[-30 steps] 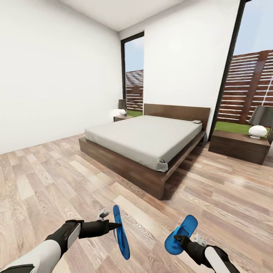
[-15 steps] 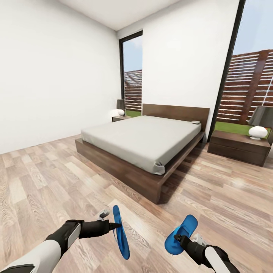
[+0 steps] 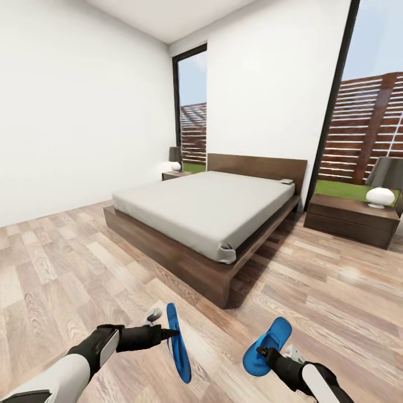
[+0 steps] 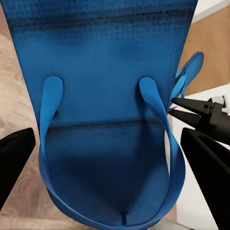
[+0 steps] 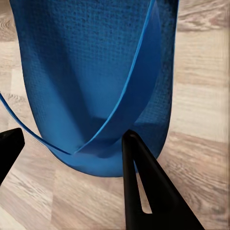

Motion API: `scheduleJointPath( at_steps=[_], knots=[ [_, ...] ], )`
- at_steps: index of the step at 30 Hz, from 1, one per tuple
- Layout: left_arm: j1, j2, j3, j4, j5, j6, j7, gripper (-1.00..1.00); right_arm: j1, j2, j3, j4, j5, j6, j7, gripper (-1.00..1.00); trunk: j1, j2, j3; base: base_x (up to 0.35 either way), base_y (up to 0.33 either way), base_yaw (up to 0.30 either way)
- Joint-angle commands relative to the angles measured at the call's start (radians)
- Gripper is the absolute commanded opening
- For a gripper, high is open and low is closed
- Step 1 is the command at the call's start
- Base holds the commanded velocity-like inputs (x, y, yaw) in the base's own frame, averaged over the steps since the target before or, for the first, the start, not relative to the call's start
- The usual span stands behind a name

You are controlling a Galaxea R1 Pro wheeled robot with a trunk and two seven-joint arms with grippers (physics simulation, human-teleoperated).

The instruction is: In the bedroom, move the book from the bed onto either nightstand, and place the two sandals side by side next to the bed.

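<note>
Camera swung right, bed (image 3: 204, 210) now more leftward; book (image 3: 287, 181) near its headboard. Left gripper (image 3: 168, 333) and right gripper (image 3: 262, 352) each clamp a sandal (image 3: 178, 344), (image 3: 267, 346), short of the bed's foot.

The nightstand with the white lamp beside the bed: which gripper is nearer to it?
Right. The right gripper, holding a sandal, sits below the nightstand; the left gripper is farther across the floor.

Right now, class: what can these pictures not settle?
- Book: head view, too small to read its cover.
- Far nightstand: head view, mostly hidden behind the bed.
- Right gripper: head view, its fingertips cover part of the sandal.
- Right lamp: cut off by the head view's edge.
</note>
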Motion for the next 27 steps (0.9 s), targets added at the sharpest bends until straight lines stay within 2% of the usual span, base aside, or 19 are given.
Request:
scheduleJointPath(
  at_steps=[1,27],
  knots=[
    [-0.001,0.0,0.006,0.0,0.002,0.01,-0.003,-1.0,0.0,-0.001,0.004,-0.002,-0.012,0.0,-0.01,-1.0,0.0,0.0,-0.001,0.157,-0.205,0.0],
    [0.0,0.0,0.006,0.001,0.002,0.01,-0.002,-1.0,0.0,-0.001,-0.005,-0.001,-0.01,-0.001,-0.011,-1.0,0.0,0.0,-0.001,0.164,-0.206,0.0]
  ],
)
